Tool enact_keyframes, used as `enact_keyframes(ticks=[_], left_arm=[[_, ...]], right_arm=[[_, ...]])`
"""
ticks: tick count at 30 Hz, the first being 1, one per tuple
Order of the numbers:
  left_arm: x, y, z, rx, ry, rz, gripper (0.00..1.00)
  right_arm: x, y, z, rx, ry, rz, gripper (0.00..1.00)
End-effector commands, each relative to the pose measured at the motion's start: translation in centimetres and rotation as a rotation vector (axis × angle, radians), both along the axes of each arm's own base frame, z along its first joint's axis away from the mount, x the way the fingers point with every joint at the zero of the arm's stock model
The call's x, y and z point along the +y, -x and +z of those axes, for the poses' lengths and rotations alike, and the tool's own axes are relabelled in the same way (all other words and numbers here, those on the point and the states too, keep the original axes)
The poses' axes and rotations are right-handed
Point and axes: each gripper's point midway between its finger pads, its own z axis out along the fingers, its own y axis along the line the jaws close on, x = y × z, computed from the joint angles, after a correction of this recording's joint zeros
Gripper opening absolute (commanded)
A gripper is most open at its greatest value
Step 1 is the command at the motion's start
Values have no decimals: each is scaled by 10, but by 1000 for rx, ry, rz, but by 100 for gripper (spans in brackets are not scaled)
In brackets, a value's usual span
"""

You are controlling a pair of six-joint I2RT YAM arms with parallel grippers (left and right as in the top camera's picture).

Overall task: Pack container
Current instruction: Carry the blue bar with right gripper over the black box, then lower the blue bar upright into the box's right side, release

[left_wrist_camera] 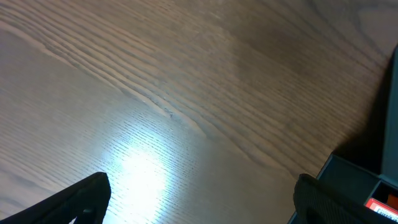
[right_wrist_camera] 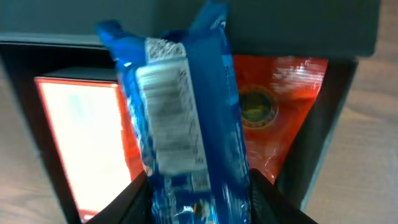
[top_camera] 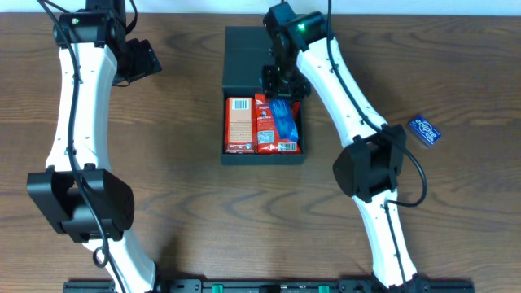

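**Right gripper [top_camera: 281,88].** The jaws stand at a narrow setting, clamped on a blue snack packet [right_wrist_camera: 186,124]. One finger [right_wrist_camera: 134,199] presses on each side of the packet's near end. The packet extends forward from the fingertips, tilted, with its printed label panel facing the wrist camera.

**Container [top_camera: 262,159].** The dark, shallow box sits directly beneath the right gripper, with its interior exposed. The flap lid [top_camera: 244,57] lies folded back on the far side of the tool. The held packet is over the right-hand part of the compartment. Whether it rests on the contents or hangs just above them cannot be told.

**Contents below the tool.**
- A red-orange carton [top_camera: 238,124] lies flat to the left of the gripper, against the left wall of the container.
- A red foil packet [top_camera: 264,126] lies between the carton and the blue packet, partly covered by the blue packet.

**Left gripper [top_camera: 140,59].** The jaws are spread wide and there is nothing between the fingers [left_wrist_camera: 87,199]. The tool is over the bare wooden table [left_wrist_camera: 186,93], well apart from the container. In the left wrist view, only a corner of the box shows, past the right-hand finger.

**Other item.** A small blue packet [top_camera: 424,130] lies on the table. It is outside the container, well to the right of the right gripper and near the elbow of the right arm.
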Motion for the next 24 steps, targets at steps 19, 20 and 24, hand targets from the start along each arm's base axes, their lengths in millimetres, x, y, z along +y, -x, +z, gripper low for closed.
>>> enact_keyframes(ticks=[19,20,24], left_arm=[[4,-2,7,-17,-12,-7,95],[4,-2,7,-17,-12,-7,95],[4,-2,7,-19,-12,-7,95]], right_arm=[[-50,27,-37,122,258,-127,77],[-51,27,-37,122,258,-128,90],[-53,25,-37,121,256,-135,99]])
